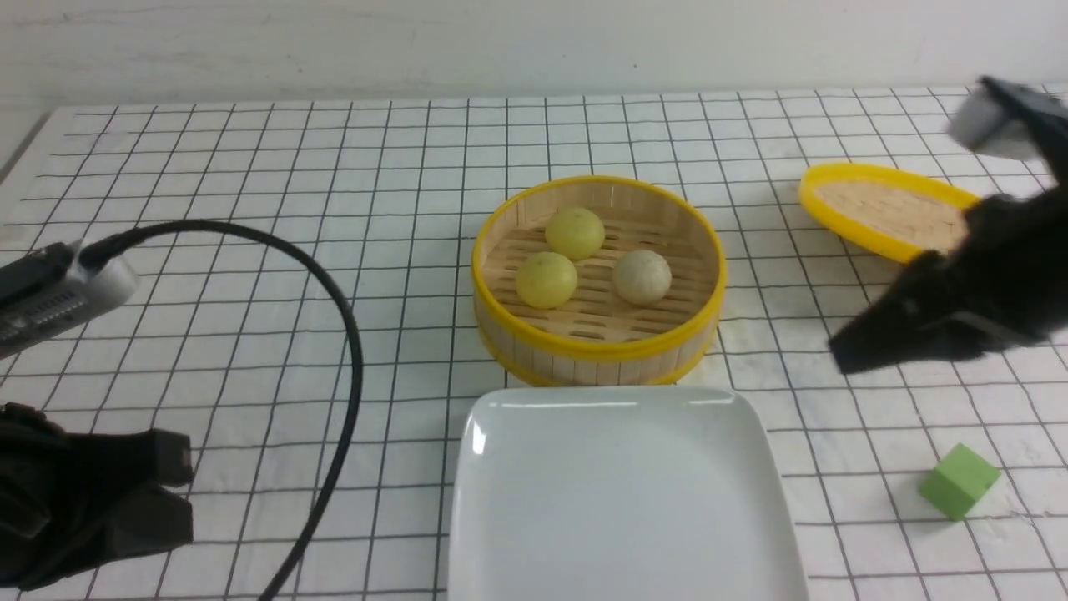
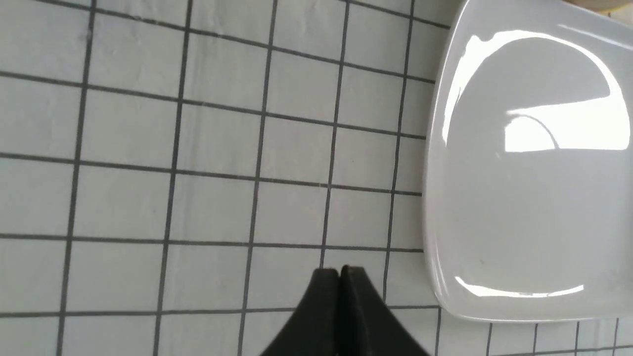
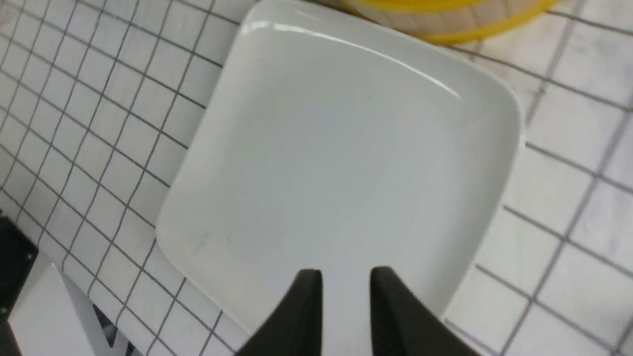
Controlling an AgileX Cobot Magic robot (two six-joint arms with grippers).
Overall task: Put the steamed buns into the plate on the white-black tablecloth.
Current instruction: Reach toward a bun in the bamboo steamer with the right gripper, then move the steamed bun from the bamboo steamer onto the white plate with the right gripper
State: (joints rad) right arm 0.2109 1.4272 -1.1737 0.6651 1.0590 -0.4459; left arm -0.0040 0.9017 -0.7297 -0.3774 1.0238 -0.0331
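Three steamed buns lie in the open bamboo steamer basket (image 1: 596, 346): two pale yellow-green ones (image 1: 575, 233) (image 1: 546, 280) and one beige-grey one (image 1: 642, 276). The white plate (image 1: 617, 399) is empty on the white-black tablecloth (image 1: 250, 167), just in front of the basket. It also shows in the left wrist view (image 2: 519, 198) and the right wrist view (image 3: 346, 148). My left gripper (image 1: 179, 488) (image 2: 339, 271) is shut and empty, low at the plate's left. My right gripper (image 1: 838, 357) (image 3: 346, 273) is slightly open and empty, raised to the right of the basket, pointing towards the plate.
The yellow-rimmed woven lid (image 1: 884, 213) lies tilted at the back right, partly behind my right arm. A green cube (image 1: 959, 482) sits right of the plate. A black cable (image 1: 346, 334) loops over the cloth on the left. The basket's wall shows in the right wrist view (image 3: 445, 20).
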